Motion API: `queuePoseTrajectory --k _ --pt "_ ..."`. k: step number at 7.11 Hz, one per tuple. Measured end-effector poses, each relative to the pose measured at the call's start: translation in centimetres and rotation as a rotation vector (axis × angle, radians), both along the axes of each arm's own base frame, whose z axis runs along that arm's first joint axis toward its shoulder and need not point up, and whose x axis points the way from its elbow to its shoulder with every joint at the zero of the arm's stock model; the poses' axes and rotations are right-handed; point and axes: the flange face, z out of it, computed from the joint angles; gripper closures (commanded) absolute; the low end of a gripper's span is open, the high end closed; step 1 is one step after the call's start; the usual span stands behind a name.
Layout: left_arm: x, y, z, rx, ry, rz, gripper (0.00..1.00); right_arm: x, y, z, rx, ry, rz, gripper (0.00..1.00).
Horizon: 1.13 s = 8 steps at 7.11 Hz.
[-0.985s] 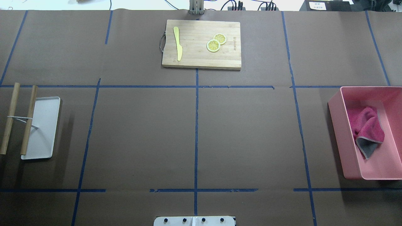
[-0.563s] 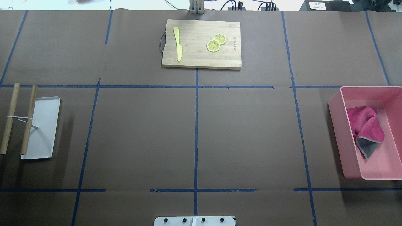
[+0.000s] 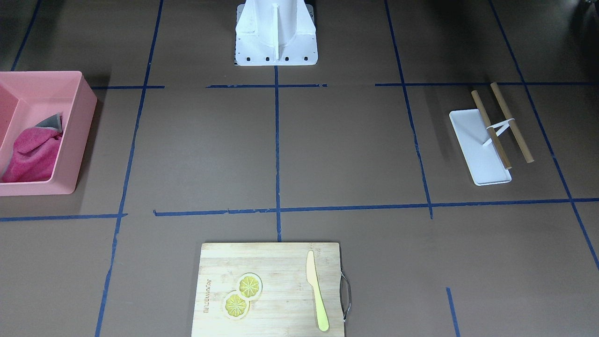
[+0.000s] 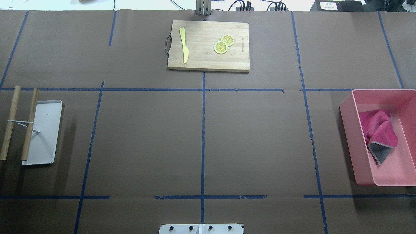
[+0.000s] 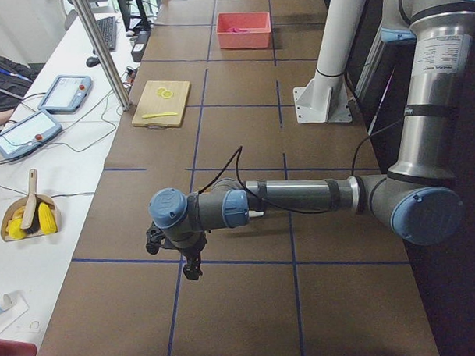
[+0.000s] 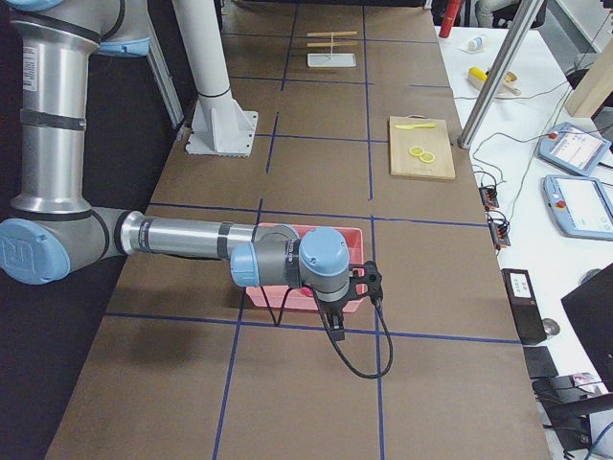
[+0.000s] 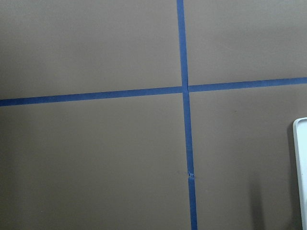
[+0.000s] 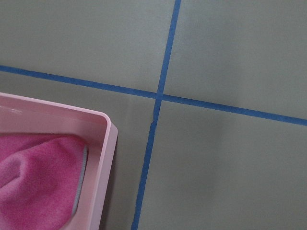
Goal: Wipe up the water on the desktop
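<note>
The desktop (image 4: 146, 139) is a matte brown surface with a dark-blue tape grid; I see no water on it. A pink cloth with a grey edge (image 4: 378, 128) lies in a pink bin (image 4: 347, 130) at the right; the right wrist view shows the cloth (image 8: 38, 177) and a corner of the bin (image 8: 108, 158). My right gripper (image 6: 333, 326) hangs over the near side of the bin and shows only in the exterior right view. My left gripper (image 5: 190, 267) hovers over a tape crossing and shows only in the exterior left view. I cannot tell whether either is open or shut.
A wooden cutting board (image 4: 201, 61) with a yellow knife (image 4: 184, 45) and lemon slices (image 4: 221, 47) lies at the far middle. A white tray (image 4: 45, 136) with two wooden rods (image 4: 11, 120) lies at the left. The robot base (image 4: 201, 229) stands at the near edge.
The cloth and the shading inside the pink bin look slightly different from one second ago. Nothing else on the desktop has moved.
</note>
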Motion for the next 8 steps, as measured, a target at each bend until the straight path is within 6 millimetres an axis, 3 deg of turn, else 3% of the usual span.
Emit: queuePoseTrajectory --k 5,8 --pt "0.0 0.2 0.7 -0.013 0.000 0.001 0.00 0.0 0.7 -0.6 -0.124 -0.005 0.018 0.00" --pt "-0.3 0.3 -1.5 0.024 -0.001 -0.008 0.00 0.0 0.7 -0.4 -0.127 -0.004 0.018 0.00"
